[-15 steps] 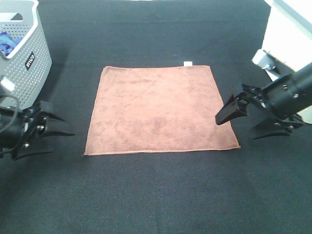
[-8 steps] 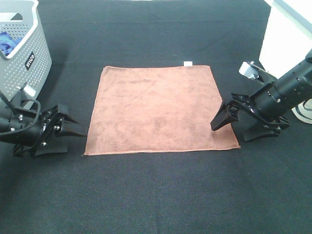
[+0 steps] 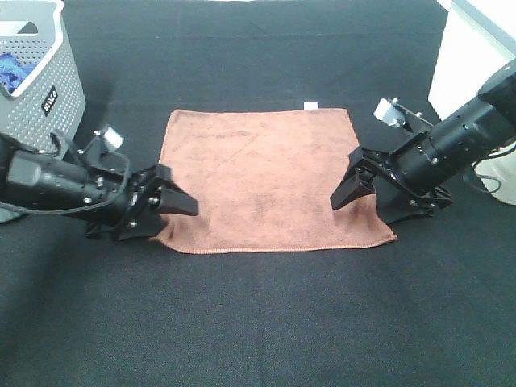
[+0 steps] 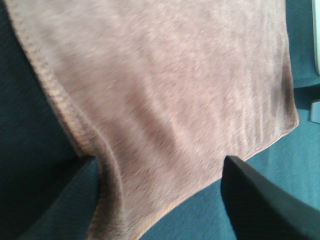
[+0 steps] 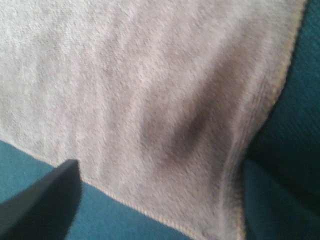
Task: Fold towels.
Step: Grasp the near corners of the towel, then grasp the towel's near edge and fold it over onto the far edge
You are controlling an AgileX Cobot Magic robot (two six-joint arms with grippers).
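Observation:
The reddish-brown towel lies flat on the black table, with its white tag on the far edge. My left gripper sits low at the towel's near-left corner, open. Its fingers straddle the hem, and the cloth there is pushed into a small ridge. In the left wrist view the towel fills the space between the spread fingers of the left gripper. My right gripper is open over the near-right corner, one finger on the cloth and one beside it. The right wrist view shows the towel rumpled between the fingers of the right gripper.
A grey perforated basket stands at the far left with a blue cloth inside. A white box-like object stands at the far right. Black table surface surrounds the towel.
Both arms have moved inward from beside the towel onto its near corners. The near-left corner has been nudged inward and wrinkled. The right fingers stand slightly closer together.

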